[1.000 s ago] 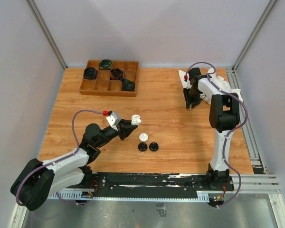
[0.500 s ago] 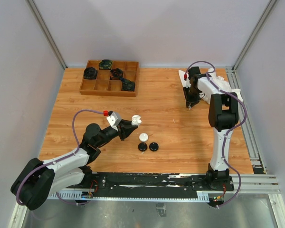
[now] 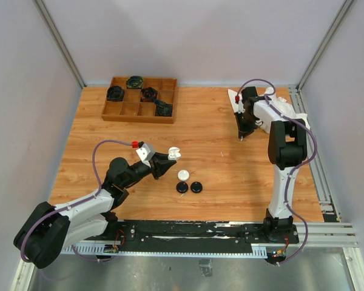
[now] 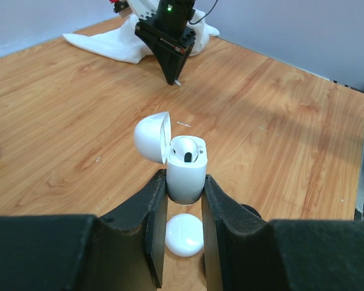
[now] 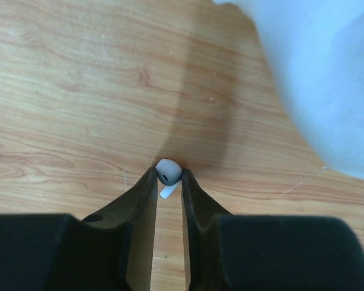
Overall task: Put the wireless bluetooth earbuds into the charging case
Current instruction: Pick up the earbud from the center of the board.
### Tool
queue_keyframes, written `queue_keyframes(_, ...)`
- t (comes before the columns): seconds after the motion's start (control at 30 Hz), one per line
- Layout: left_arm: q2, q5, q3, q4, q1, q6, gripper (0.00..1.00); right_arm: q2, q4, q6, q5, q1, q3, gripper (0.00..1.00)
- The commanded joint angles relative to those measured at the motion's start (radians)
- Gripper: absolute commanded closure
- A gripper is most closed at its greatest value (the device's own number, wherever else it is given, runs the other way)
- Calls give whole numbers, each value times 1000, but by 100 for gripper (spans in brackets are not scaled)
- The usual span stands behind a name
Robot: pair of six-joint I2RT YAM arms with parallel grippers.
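Left tool (image 4: 185, 183) grips open white charging case (image 4: 186, 174), lid (image 4: 151, 137) up, ready for next one. Right tool (image 5: 168, 176) pinches white earbud (image 5: 168, 170) on worktop (image 5: 79, 91), 1 o'clock, to carry it over.

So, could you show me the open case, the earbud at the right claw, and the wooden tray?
open case (image 4: 186, 176): left wrist view, on its white body.
earbud (image 5: 168, 171): right wrist view, on its round head.
tray (image 3: 138, 119): top view, on its near wall.
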Motion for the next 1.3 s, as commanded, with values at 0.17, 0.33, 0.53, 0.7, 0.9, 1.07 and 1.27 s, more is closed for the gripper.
queue_keyframes(0.17,-47,10,-31,71,7,-2,100,-167,98,-10,-52,86,-249,88)
queue_keyframes(0.33,-38,19,-62,169,7,-25,100,-346,239,3,-44,179,-396,89)
queue_keyframes(0.53,-29,35,-74,240,7,-45,100,-542,377,-5,-37,298,-510,89)
queue_keyframes(0.7,-14,41,-79,311,7,-67,100,-696,478,-21,-6,396,-574,90)
queue_keyframes(0.9,-11,45,-71,384,7,-94,100,-898,604,-25,-38,488,-659,90)
queue_keyframes(1.07,-2,72,-60,437,7,-121,100,-1047,715,-27,-82,575,-740,90)
queue_keyframes(1.27,-1,103,-59,484,7,-146,100,-1157,837,-28,-131,674,-799,89)
